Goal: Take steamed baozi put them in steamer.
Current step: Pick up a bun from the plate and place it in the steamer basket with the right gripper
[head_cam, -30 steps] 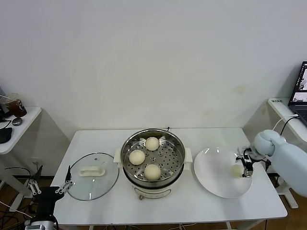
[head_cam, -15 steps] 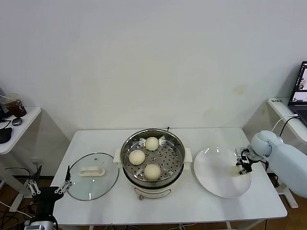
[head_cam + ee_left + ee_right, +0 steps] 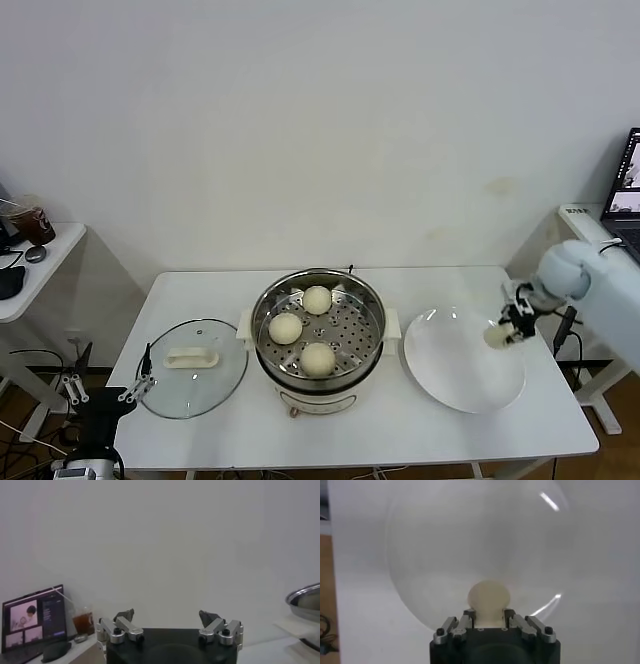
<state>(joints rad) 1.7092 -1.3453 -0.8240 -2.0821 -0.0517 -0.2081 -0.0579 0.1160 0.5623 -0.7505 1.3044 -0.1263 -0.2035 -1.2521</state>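
A: Entry. Fourth baozi [image 3: 496, 336] sits between the fingers of the right hand [image 3: 505, 333], clamped on both flanks. The right wrist view shows the bun [image 3: 489, 597] framed against the white plate [image 3: 420, 555] with the two pads pressed to its sides. From the head view it looks lifted just clear of the plate's right rim [image 3: 440, 385], though I cannot tell the gap for certain.

B: And the others?

A: Three baozi [image 3: 317, 300] [image 3: 285, 328] [image 3: 318, 359] lie on the perforated tray inside the steamer [image 3: 318, 340], mid-tabletop [image 3: 400, 440], apart from each other. Free tray space shows on the side nearest the plate.

B: Step in hand?

A: Judged: pick of the last bun done, carry not yet begun. Next move calls for lifting high enough to clear the steamer's steel rim and side handle [image 3: 392, 323], travelling toward the robot's left, then lowering into the open patch without nudging the seated buns. Soft dough, so a firm squeeze may dent it.

B: Left arm?

A: Parked raised off the tabletop's left edge; left hand [image 3: 100, 390] spread wide, holding nothing. Glass lid [image 3: 193, 378] lies flat beside the steamer, untouched.
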